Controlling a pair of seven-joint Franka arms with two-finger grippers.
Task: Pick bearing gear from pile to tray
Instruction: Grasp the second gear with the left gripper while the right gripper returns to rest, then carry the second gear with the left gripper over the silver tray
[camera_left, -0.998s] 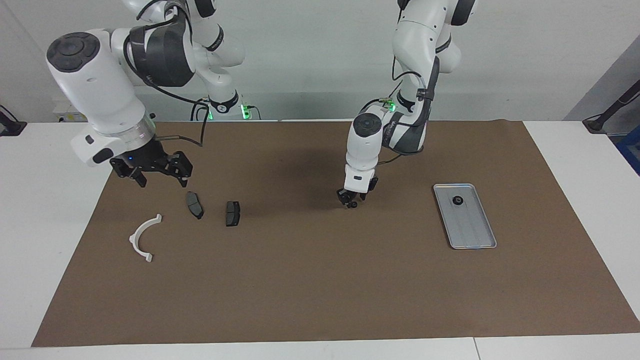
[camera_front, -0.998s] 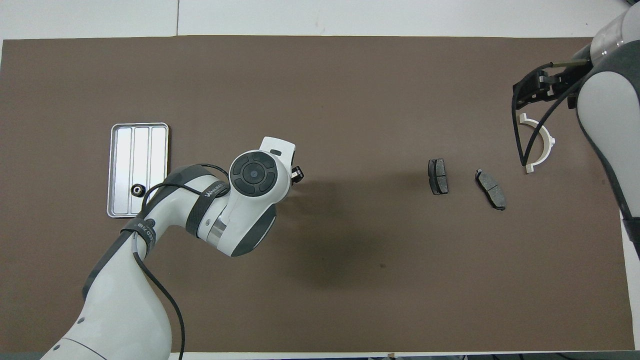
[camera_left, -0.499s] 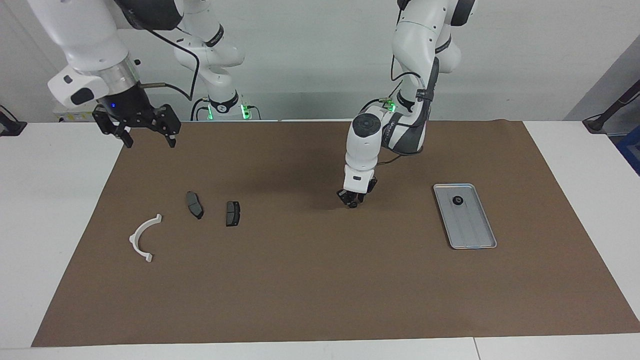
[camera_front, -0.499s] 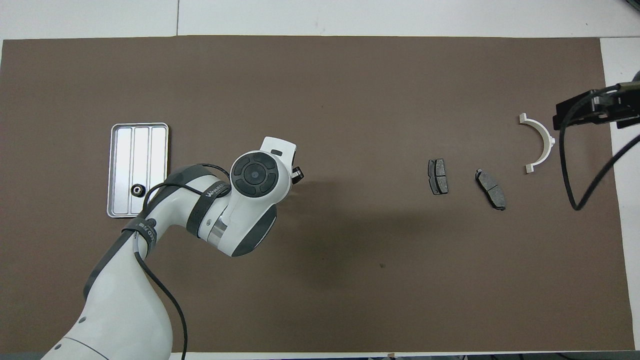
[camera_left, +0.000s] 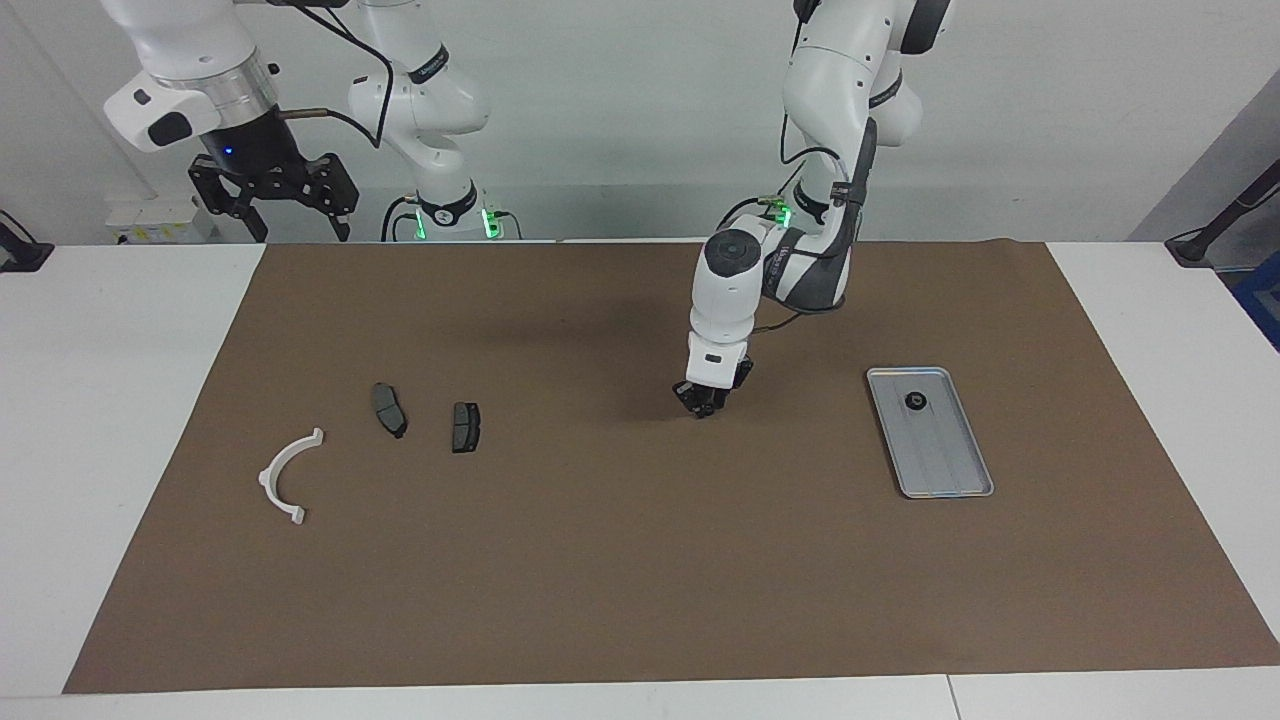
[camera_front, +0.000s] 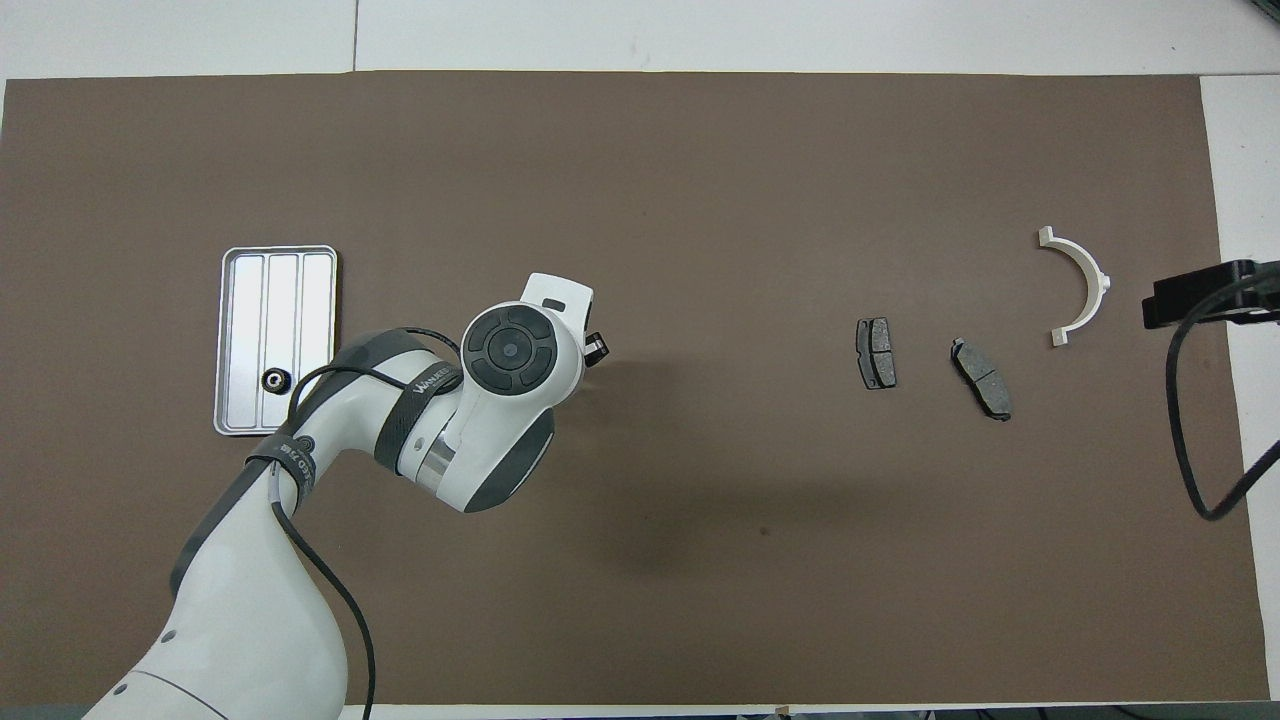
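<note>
The left gripper (camera_left: 705, 404) is closing its fingers on a small black bearing gear at worktop centre, at 9 o'clock from the tray (camera_left: 950, 475) in the facing view. One bearing gear (camera_left: 915, 401) already lies in the tray. The right gripper (camera_left: 272, 195), fingers spread, has withdrawn upward, so transfer appears next.

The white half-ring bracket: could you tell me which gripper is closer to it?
Right. The right gripper hangs high above the table edge at the half-ring bracket's end; the left gripper is low over mid-mat, past both brake pads.
</note>
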